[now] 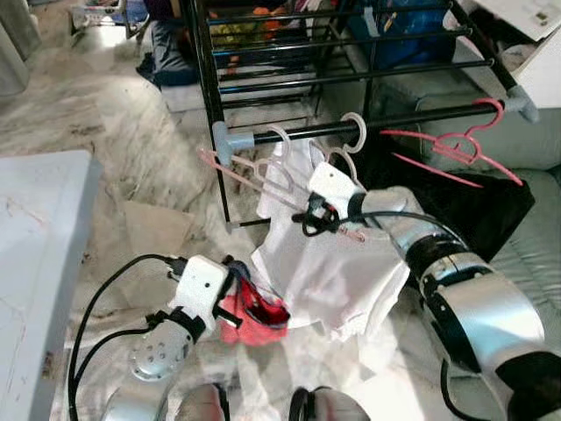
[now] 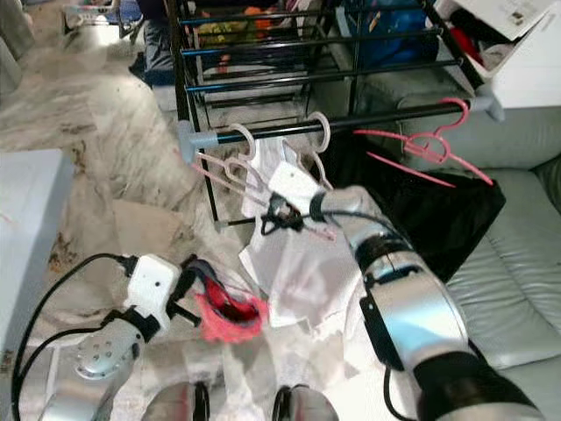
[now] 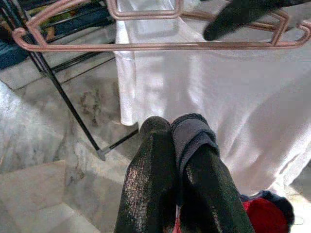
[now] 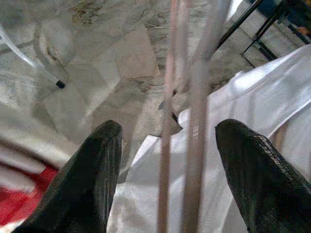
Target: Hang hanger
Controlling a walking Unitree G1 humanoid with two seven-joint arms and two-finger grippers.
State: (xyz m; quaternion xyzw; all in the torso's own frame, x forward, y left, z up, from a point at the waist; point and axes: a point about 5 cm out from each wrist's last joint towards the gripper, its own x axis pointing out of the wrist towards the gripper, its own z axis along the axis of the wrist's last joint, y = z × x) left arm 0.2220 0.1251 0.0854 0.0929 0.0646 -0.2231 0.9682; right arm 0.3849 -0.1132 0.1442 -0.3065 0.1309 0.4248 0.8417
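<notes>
— So where are we with the hanger?

— Its hook looks to be over the black rail [image 1: 386, 121] of the drying rack [image 1: 207, 79] already. The pale pink hanger [image 1: 263, 175] is empty; the white shirt [image 1: 337, 263] behind it drapes down below the rail toward the marble floor [image 1: 131, 167]. I'd judge the hanging step nearly done and the release in hand.

— And the right tool?

— The right tool [image 1: 308, 219] sits just under the rail, at the shirt's shoulder. In its wrist view the two black fingers [image 4: 92, 174] stand spread wide, with the hanger's thin bars running between them but not pinched. So it has hold of nothing.

— The left?

— The left tool [image 3: 177, 160] is low, well below the rail, fingers pressed together on a dark-and-red cloth [image 1: 254, 311].

— Next move?

— Probably draw the right tool straight back from the rail without snagging the shirt. One red hanger hangs further along the rail, well apart, so it should not be disturbed.
</notes>
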